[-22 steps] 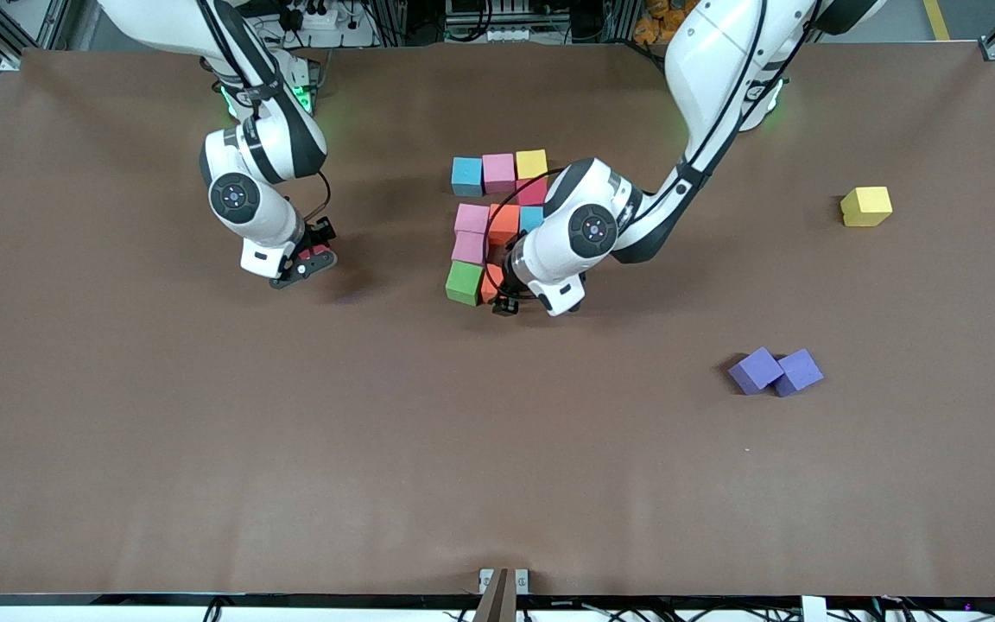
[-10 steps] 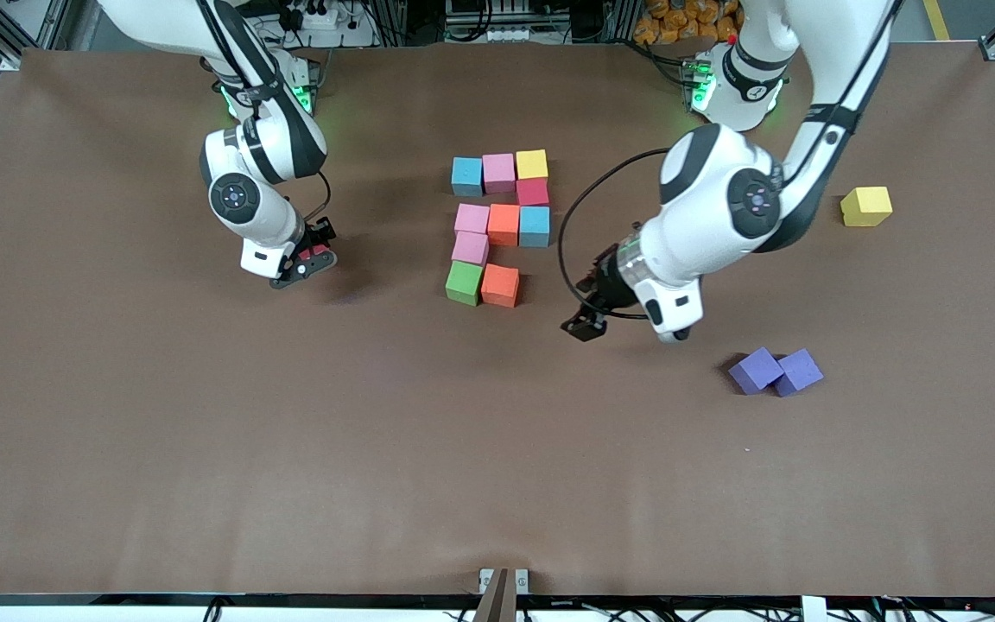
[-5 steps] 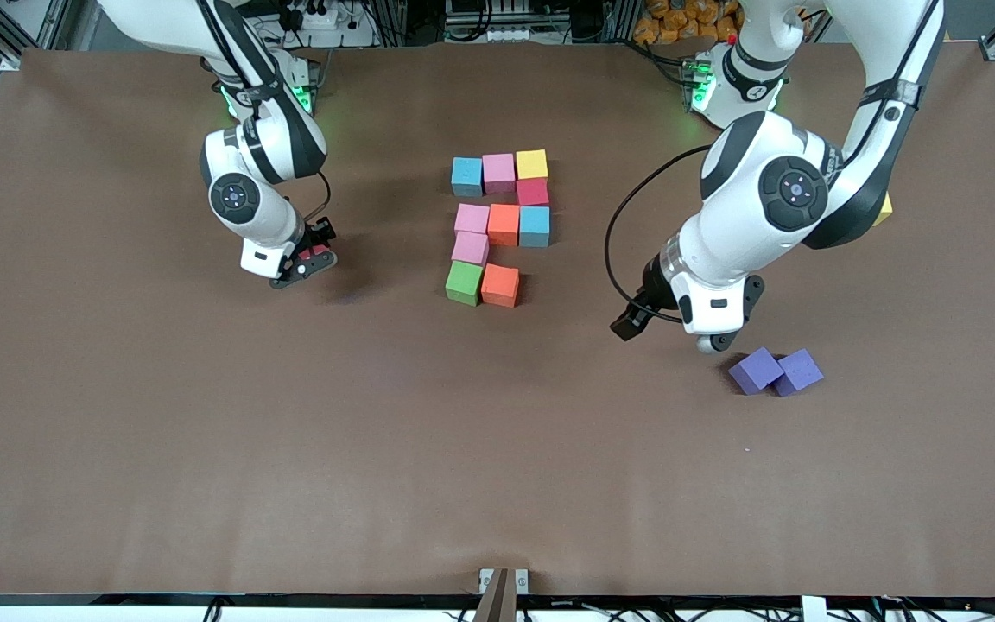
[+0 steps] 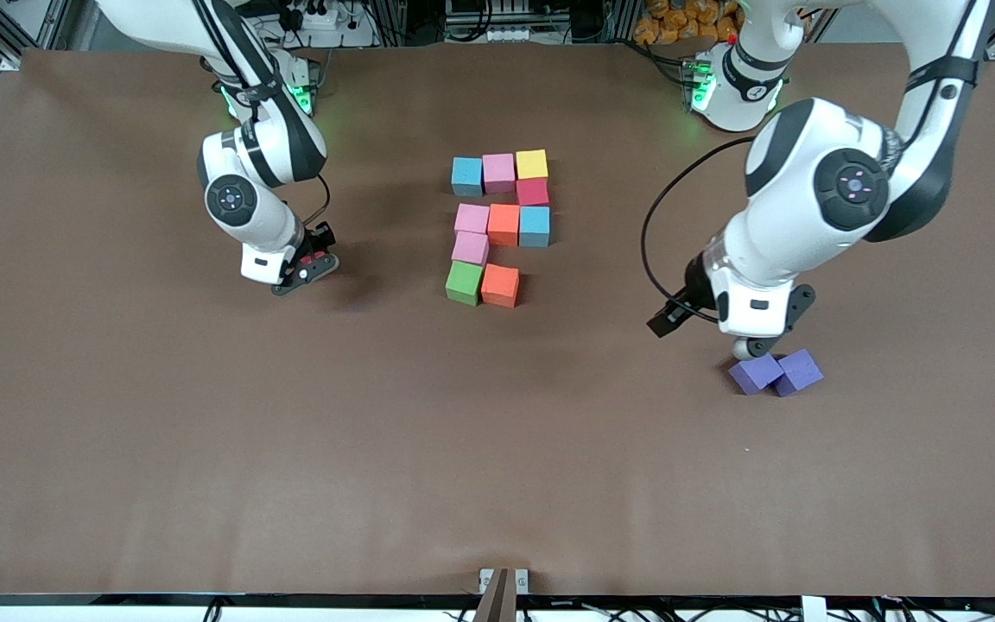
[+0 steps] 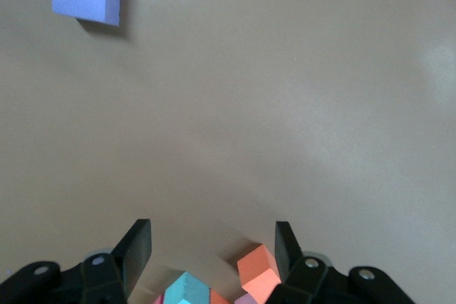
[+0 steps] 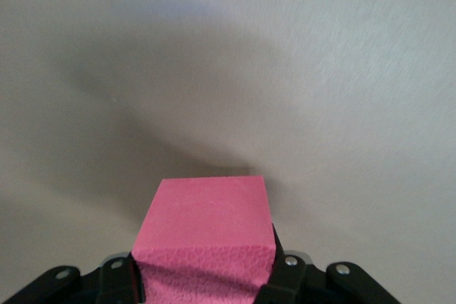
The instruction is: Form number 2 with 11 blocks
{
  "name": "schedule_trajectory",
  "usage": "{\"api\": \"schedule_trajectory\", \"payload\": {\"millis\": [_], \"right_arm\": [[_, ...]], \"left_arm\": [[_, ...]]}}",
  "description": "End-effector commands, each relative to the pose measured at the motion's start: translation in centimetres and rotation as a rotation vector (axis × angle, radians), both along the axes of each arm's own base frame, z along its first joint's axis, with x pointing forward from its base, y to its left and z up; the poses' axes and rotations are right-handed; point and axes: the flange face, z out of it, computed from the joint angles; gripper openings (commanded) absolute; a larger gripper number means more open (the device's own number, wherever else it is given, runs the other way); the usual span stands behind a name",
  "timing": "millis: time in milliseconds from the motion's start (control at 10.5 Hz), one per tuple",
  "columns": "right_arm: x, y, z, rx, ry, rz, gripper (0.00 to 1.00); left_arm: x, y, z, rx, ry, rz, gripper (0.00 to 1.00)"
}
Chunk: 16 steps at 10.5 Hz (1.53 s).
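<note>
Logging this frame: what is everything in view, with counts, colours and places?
digit cubes: ten; three pink, two light blue, two orange, one yellow, one red, one green; grouped mid-table.
purple cubes: two, purple, touching, toward the left arm's end.
held cube: one, pinkish red, in the right gripper.
table: one, brown.
left gripper: open, empty, above table beside the purple cubes.
right gripper: shut on the held cube, toward the right arm's end.

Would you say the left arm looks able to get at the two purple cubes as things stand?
Probably yes: the left claw hangs open and empty high above the table, off to the side of the purple cubes, which lie touching on bare table with nothing in the way.
</note>
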Motion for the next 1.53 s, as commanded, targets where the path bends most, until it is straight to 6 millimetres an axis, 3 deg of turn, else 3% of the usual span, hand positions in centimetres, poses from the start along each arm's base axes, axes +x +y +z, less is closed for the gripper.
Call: {"api": "schedule_trajectory", "payload": {"millis": [0,96,287,670,861,1052,1244,1435], "right_arm": [[4.2,2.9,5.2,0.034,-0.015,0.040,0.35],[5.8,6.1,7.7,0.048,-0.047,0.081,0.35],[8.0,11.9,9.5,0.106,-0.072,0.092,0.35],[8.2,23.8,11.7,0.241,-0.123,0.172,0.35],[9.1,30.0,12.8,0.283,-0.183,0.243,0.35],[8.2,34.5,11.0,0.291,-0.193,0.312,0.34],[6.9,38.8,7.8,0.310,-0.228,0.425,0.18],[4.6,41.6,6.1,0.326,-0.263,0.504,0.04]], "left_arm": [[0.0,1.7,1.5,0.027,-0.001,-0.058,0.78],[0.1,2.8,2.0,0.031,-0.002,-0.085,0.78],[0.3,5.0,2.7,0.037,-0.001,-0.139,0.78],[0.8,8.7,4.0,0.041,0.006,-0.218,0.78],[0.7,10.2,5.8,0.046,-0.004,-0.237,0.78],[0.4,11.1,6.9,0.050,-0.008,-0.279,0.78],[0.3,12.3,7.6,0.069,-0.007,-0.350,0.79],[-0.2,12.9,9.2,0.158,-0.043,-0.421,0.79]]}}
